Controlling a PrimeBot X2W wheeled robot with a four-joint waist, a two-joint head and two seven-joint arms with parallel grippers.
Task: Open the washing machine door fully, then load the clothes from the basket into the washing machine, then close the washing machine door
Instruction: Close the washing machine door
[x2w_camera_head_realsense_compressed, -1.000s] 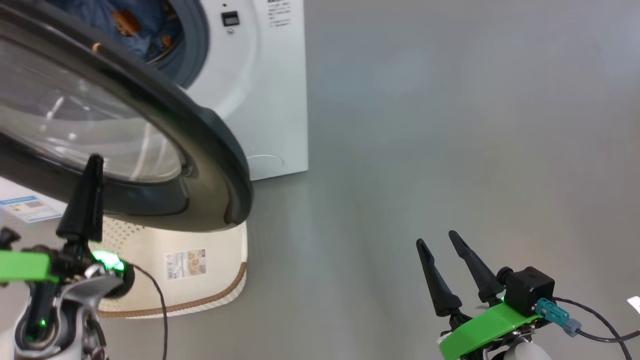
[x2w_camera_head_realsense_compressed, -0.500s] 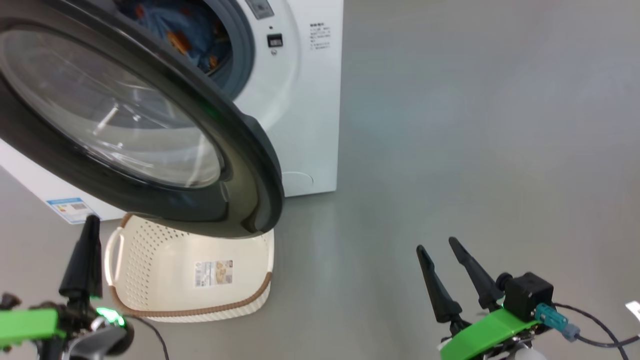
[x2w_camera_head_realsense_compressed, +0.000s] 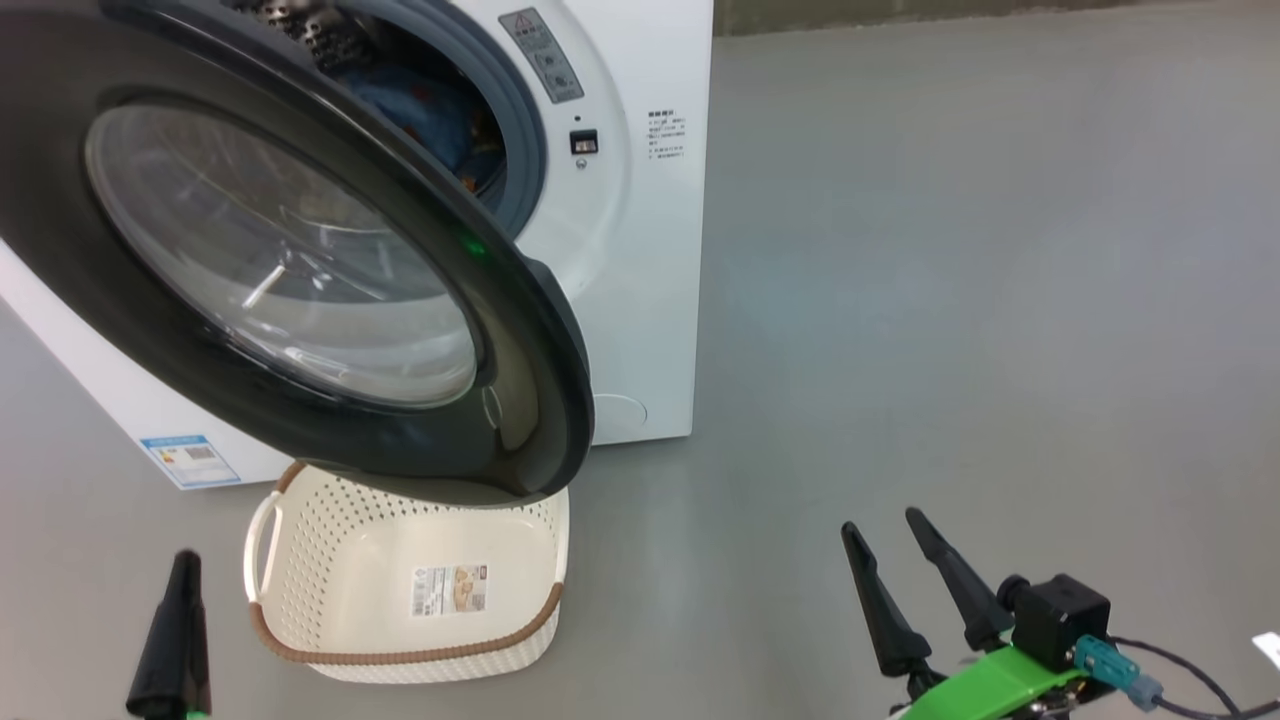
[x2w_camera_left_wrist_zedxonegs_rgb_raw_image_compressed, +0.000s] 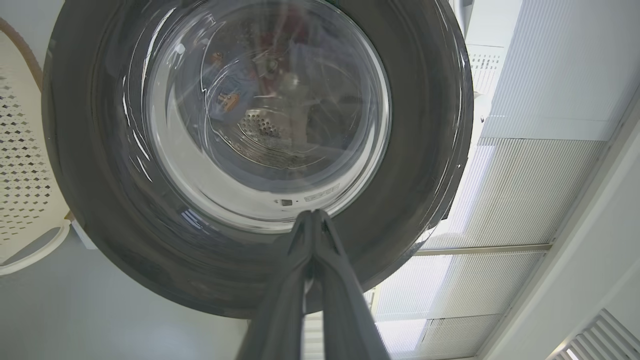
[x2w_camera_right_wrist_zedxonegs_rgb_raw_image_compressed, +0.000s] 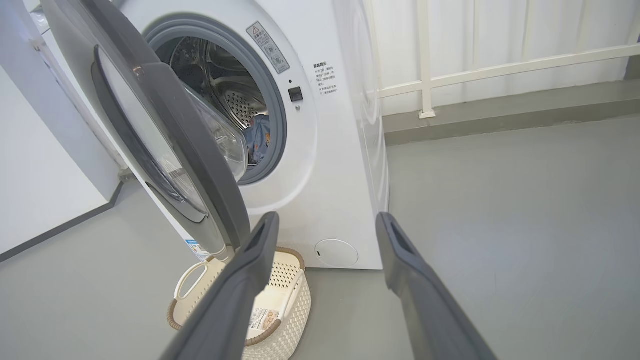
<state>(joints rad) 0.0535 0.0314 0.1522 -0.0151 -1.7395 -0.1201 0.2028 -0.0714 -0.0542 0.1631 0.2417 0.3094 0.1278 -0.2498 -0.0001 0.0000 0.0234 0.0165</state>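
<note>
Grey floor: smooth and is carrying every item below.

Left end effector: is held up at the near left, at the door's height. Its two dark fingers are pressing together with nothing between them. In the left wrist view the joined tips are pointing at the door's rim.

Right end effector: is hovering at the near right over bare floor, well apart from the machine. Its fingers are standing spread wide and gripping nothing.

Basket: is sitting on the floor just in front of the machine, partly under the door's lower edge. A paper label is lying on its bottom.

Washing machine door: is standing swung out from its left hinge, part-way open, with its glass bowl bulging toward the drum.

Washing machine: is standing behind the door, with its grey gasket exposed and a blue sticker showing low on its front.

Clothes: are lying inside the drum, showing as blue fabric with orange print through the opening.

White railing: is running along the wall beyond the machine.
</note>
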